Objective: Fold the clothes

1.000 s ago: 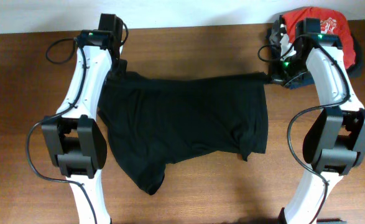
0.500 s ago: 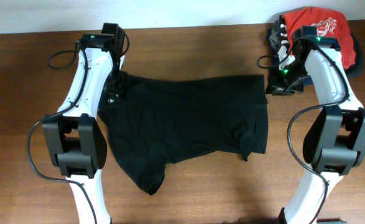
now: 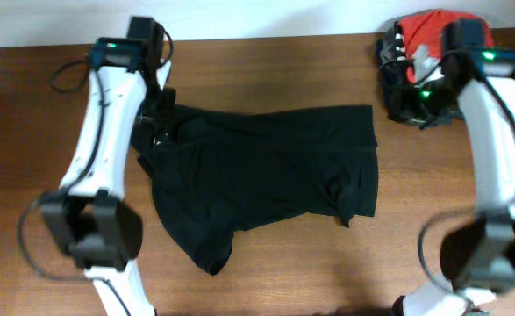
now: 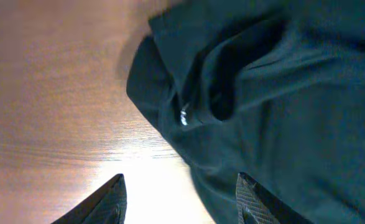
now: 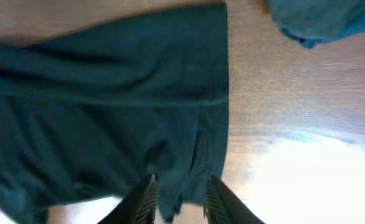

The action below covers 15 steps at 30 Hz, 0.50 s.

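The clothes (image 3: 266,171) are one black garment lying spread flat across the middle of the wooden table (image 3: 266,70), with one part trailing toward the front left. My left gripper (image 3: 158,118) hovers over its far left corner. In the left wrist view the clothes (image 4: 281,106) fill the right side, showing a small white mark, and the left gripper (image 4: 181,190) stands open with nothing between its fingers. My right gripper (image 3: 412,104) is just beyond the far right corner. In the right wrist view it (image 5: 181,190) is open above the clothes (image 5: 107,106), holding nothing.
A red t-shirt with white print (image 3: 437,31) lies on a dark pile (image 3: 396,70) at the far right corner, close to my right arm. Blue-looking cloth (image 5: 325,18) shows at the top right of the right wrist view. Bare wood surrounds the garment.
Both grippers were shut on the garment's far corners and have let go and opened. Both arms have drawn back and outward. The far edge now lies slack on the table.
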Each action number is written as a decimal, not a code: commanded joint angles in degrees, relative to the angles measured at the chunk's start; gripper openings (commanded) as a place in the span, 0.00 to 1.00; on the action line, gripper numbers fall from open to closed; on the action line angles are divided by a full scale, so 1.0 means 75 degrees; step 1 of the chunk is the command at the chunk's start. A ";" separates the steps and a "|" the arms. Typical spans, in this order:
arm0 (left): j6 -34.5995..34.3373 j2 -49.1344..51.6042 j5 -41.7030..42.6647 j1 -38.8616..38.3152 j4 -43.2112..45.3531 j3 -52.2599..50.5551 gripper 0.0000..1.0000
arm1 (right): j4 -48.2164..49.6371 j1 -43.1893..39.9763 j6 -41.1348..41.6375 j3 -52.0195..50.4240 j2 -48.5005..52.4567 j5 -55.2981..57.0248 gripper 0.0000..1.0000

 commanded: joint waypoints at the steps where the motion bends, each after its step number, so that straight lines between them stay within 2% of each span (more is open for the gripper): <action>1: -0.0020 -0.1335 0.1125 -0.0035 -0.0093 0.0297 0.57 | -0.0443 -0.0029 0.0026 0.0082 -0.0877 -0.0041 0.34; 4: -0.0020 -0.1891 0.1670 -0.0061 -0.0519 0.0294 0.57 | -0.1040 -0.0026 0.0026 0.0082 -0.1320 -0.0041 0.37; 7: -0.0029 -0.2232 0.1716 -0.0318 -0.1239 0.0294 0.57 | -0.1751 -0.0026 0.0032 0.0082 -0.1743 0.0020 0.38; 11: -0.0204 -0.2349 0.1708 -0.1160 -0.1897 0.0277 0.58 | -0.2363 -0.0026 0.0286 0.0044 -0.2428 0.0417 0.40; 15: -0.0405 -0.2349 0.1533 -0.1999 -0.1990 -0.0146 0.58 | -0.2358 -0.0020 0.0428 -0.0341 -0.3060 0.0417 0.44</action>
